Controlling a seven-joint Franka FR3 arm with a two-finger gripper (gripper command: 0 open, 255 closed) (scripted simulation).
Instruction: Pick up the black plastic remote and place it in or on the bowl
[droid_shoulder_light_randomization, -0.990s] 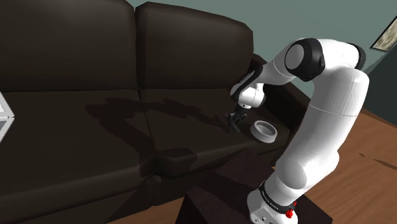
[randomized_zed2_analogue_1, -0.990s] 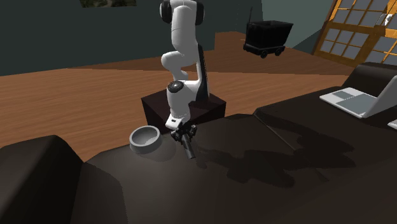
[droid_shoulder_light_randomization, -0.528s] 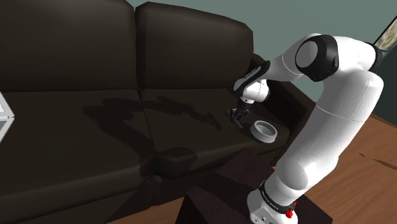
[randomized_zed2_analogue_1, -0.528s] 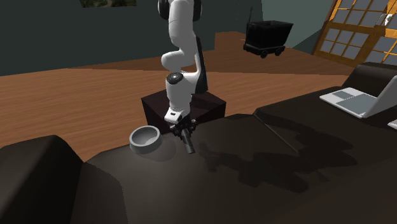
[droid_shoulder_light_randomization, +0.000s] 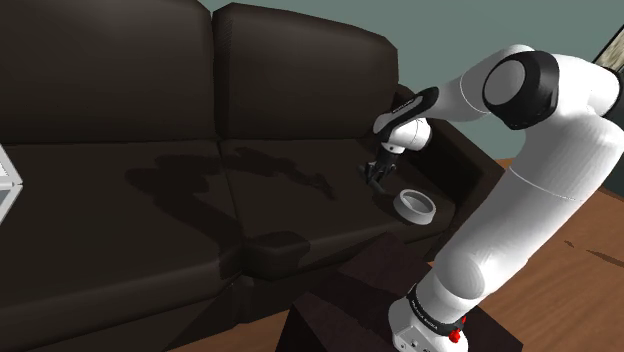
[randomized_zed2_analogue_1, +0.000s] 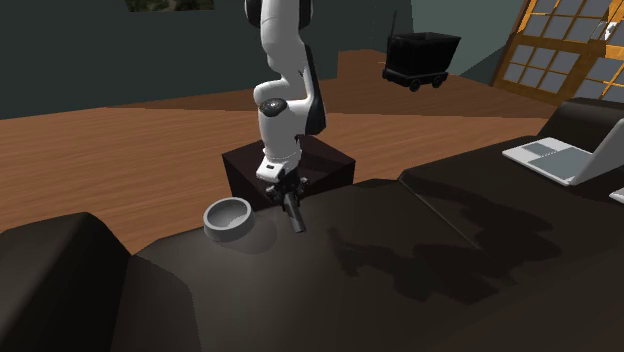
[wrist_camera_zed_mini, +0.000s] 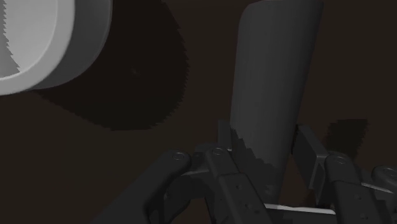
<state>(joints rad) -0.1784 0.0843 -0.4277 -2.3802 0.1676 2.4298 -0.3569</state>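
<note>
jaws narrow, clamped on the remote (wrist_camera_zed_mini: 273, 83): in the wrist view both black fingers (wrist_camera_zed_mini: 226, 149) press its near end from either side, and the dark grey body runs straight out past the tips. gripper (wrist_camera_zed_mini: 267, 143) points down at the sofa (droid_shoulder_light_randomization: 150, 200) seat.

second exterior view: gripper (randomized_zed2_analogue_1: 291, 203) hangs under the white arm, and the remote (randomized_zed2_analogue_1: 296, 220) sticks down and slightly to that view's right. it looks clear of the cushion, but the gap is hard to judge. the shoulder view has the gripper (droid_shoulder_light_randomization: 378, 176) just above the seat, with the remote too dark against the sofa to pick out.

the bowl (droid_shoulder_light_randomization: 415, 205) is light grey, upright, on the seat beside the armrest. it is near the gripper but not under it, sitting off to the shoulder view's lower right. in the second exterior view the bowl (randomized_zed2_analogue_1: 228, 218) is to the left of the remote, apart, no contact. in the wrist view the bowl rim (wrist_camera_zed_mini: 38, 44) sits off to one side of the remote with its shadow between them.

edges: the bowl is close to the seat's front edge, with the dark stand (randomized_zed2_analogue_1: 245, 165) and wood floor (randomized_zed2_analogue_1: 120, 150) beyond it. backrest rises behind the gripper in the shoulder view. open cushion runs wide toward the shoulder view's left. laptop (randomized_zed2_analogue_1: 555, 155) is well apart on the far seat.
</note>
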